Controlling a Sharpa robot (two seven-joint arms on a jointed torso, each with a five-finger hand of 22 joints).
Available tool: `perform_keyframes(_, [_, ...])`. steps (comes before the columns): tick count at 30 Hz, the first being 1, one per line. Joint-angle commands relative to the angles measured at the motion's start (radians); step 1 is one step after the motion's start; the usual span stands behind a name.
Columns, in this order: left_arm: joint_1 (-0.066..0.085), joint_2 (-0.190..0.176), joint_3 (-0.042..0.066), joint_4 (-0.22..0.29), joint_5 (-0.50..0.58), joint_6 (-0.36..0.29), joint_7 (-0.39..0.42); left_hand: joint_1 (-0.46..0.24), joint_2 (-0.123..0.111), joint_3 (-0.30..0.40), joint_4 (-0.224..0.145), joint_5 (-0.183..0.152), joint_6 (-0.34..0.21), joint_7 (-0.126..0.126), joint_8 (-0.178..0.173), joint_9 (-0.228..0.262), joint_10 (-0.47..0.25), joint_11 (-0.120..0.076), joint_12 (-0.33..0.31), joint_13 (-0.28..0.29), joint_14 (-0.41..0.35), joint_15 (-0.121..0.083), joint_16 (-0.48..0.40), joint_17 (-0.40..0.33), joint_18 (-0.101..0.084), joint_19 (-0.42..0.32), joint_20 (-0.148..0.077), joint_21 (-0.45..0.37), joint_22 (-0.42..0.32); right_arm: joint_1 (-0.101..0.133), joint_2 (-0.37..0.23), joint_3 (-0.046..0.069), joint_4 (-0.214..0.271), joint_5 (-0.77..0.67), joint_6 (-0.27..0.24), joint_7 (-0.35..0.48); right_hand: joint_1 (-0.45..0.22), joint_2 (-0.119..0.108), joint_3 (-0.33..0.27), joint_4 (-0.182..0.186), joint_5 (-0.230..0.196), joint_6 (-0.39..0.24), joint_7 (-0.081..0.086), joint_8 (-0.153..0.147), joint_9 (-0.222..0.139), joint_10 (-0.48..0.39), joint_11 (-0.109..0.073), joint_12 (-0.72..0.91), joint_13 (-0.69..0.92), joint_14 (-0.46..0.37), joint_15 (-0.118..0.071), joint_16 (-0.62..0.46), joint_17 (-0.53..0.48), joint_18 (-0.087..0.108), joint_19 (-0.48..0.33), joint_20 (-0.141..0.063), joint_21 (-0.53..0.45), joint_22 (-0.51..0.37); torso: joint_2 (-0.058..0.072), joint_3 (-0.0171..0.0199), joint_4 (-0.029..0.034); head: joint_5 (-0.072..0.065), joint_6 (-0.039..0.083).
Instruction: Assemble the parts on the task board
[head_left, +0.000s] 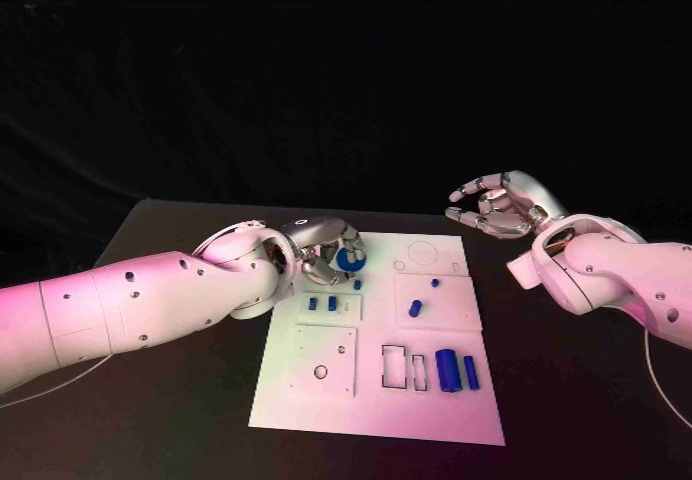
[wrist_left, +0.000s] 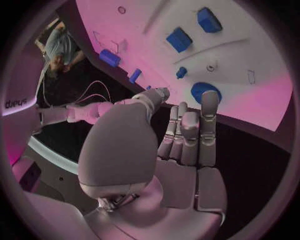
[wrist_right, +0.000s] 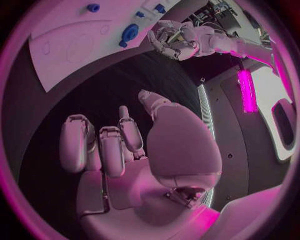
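The white task board (head_left: 378, 400) lies in the middle of the black table. A round blue disc (head_left: 348, 263) sits at its far left corner, and my left hand (head_left: 326, 247) hovers right over it with its fingertips (wrist_left: 209, 100) at the disc (wrist_left: 201, 92), gripping nothing. Two small blue blocks (head_left: 322, 302) lie just in front of the disc. Short blue pegs (head_left: 415, 308) stand mid-board, and two long blue cylinders (head_left: 459, 371) lie toward the front right. My right hand (head_left: 499, 206) is raised beyond the board's far right corner, fingers curled toward the thumb and empty.
Black-outlined rectangular slots (head_left: 394, 366) sit beside the long cylinders, and a faint circle outline (head_left: 427, 251) marks the board's far edge. Bare black table (head_left: 159, 420) stretches left and right of the board. A thin cable (head_left: 661, 385) hangs under my right arm.
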Motion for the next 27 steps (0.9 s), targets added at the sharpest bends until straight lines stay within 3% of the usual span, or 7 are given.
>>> perform_keyframes(1, [-0.002,0.019,-0.006,-0.011,-0.207,0.06,0.012,0.001,0.0,-0.005,-0.008,-0.007,0.015,-0.007,-0.013,-0.022,0.0,0.005,-0.021,-0.028,0.015,0.0,0.02,0.012,-0.001,0.022,0.001,0.027,0.036,-0.001,0.003,0.0,0.002,-0.005,0.005,0.01,-0.01,0.001,0.002,0.003,0.002,-0.001,-0.003,0.004,-0.001,-0.009,-0.001,-0.006,-0.001,0.063,-0.008,-0.004,0.077,0.006,-0.009,0.001,-0.006,0.07,0.001,0.0001,-0.0021,0.0,-0.001])
perform_keyframes(12, [-0.003,0.061,-0.012,-0.04,-0.276,0.14,-0.004,0.006,0.005,-0.003,-0.012,-0.006,0.054,-0.011,-0.035,-0.06,0.009,0.008,-0.056,-0.08,0.03,0.003,0.053,0.021,-0.01,0.051,0.004,0.071,0.093,-0.002,0.007,0.0,0.002,-0.005,0.004,0.01,-0.009,0.001,0.002,0.003,0.003,-0.001,-0.003,0.004,-0.001,-0.009,-0.001,-0.006,-0.002,0.063,-0.008,-0.004,0.077,0.006,-0.009,0.001,-0.006,0.07,0.0,0.0009,-0.0013,-0.004,-0.002])
perform_keyframes(27, [-0.003,0.088,-0.012,-0.065,-0.3,0.165,-0.019,0.013,0.016,0.029,-0.014,-0.006,0.096,-0.006,-0.051,-0.089,0.048,0.014,-0.071,-0.118,0.054,0.008,0.084,0.031,-0.02,0.082,0.009,0.12,0.152,-0.002,0.01,0.0,0.002,-0.006,0.004,0.008,-0.009,0.001,0.002,0.003,0.003,-0.001,-0.003,0.004,-0.001,-0.009,-0.001,-0.006,-0.002,0.063,-0.008,-0.004,0.077,0.006,-0.009,0.001,-0.006,0.07,0.0,0.0015,-0.0011,-0.009,-0.002])
